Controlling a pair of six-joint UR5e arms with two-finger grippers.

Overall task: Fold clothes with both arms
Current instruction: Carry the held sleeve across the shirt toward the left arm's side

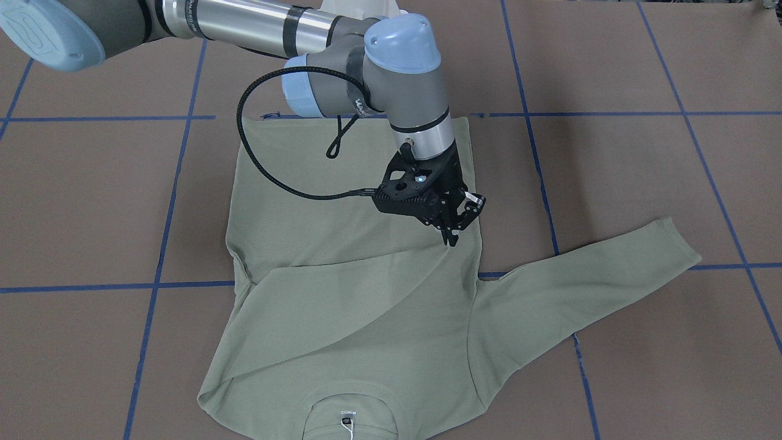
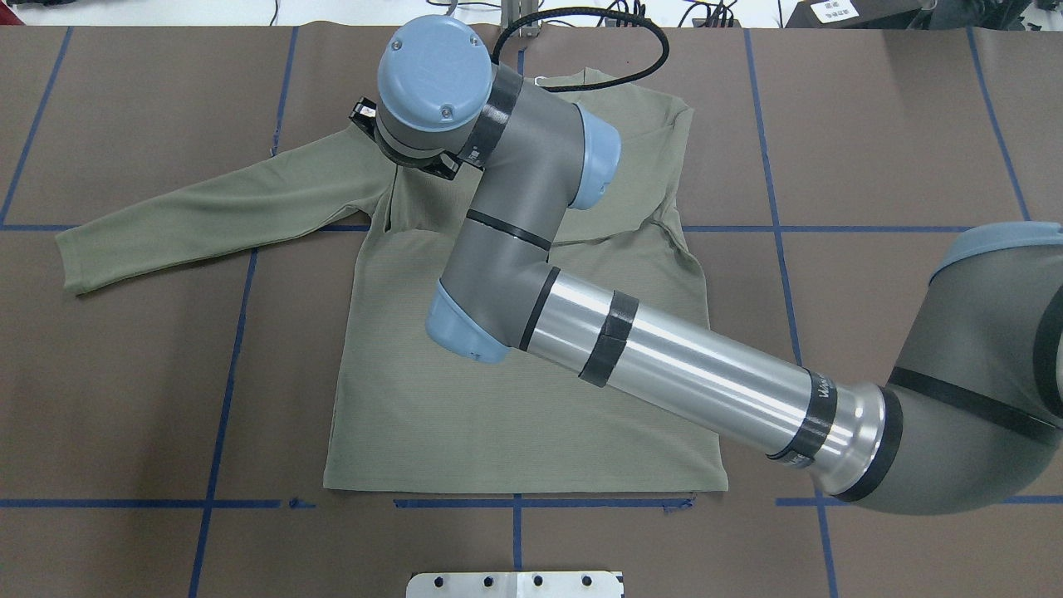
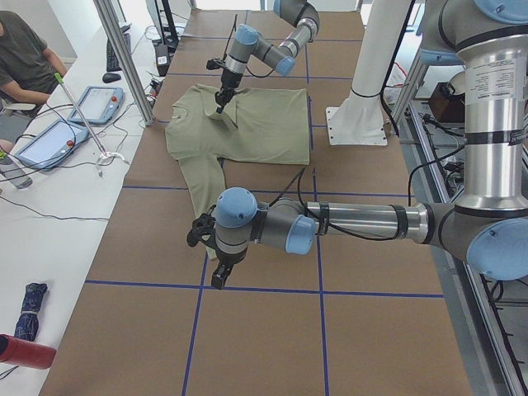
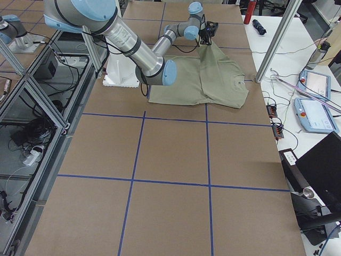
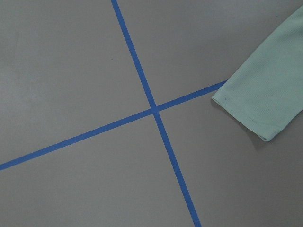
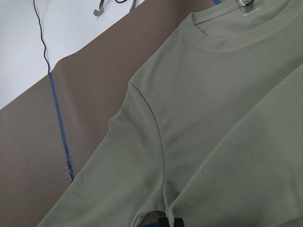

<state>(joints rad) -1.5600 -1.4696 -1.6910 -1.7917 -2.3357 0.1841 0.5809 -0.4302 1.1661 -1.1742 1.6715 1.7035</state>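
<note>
The sage-green shirt (image 1: 342, 342) lies flat on the brown table, collar (image 1: 348, 410) and white hang tag (image 1: 346, 426) away from the robot. One sleeve is folded across the body. My right gripper (image 1: 452, 237) is shut on that sleeve's end, well above the shirt near the far armpit; its black fingertip (image 6: 165, 222) shows in the right wrist view. The other sleeve (image 1: 586, 281) lies stretched out sideways. My left gripper (image 3: 216, 279) hovers well above the table near that sleeve's cuff (image 5: 265, 109). I cannot tell whether it is open or shut.
Blue tape lines (image 2: 224, 374) grid the table. The white pedestal base (image 3: 355, 124) stands behind the shirt. A side table with tablets (image 3: 95, 103) and a seated operator (image 3: 25, 49) is beyond the far edge. A metal plate (image 2: 515, 584) sits at the near edge.
</note>
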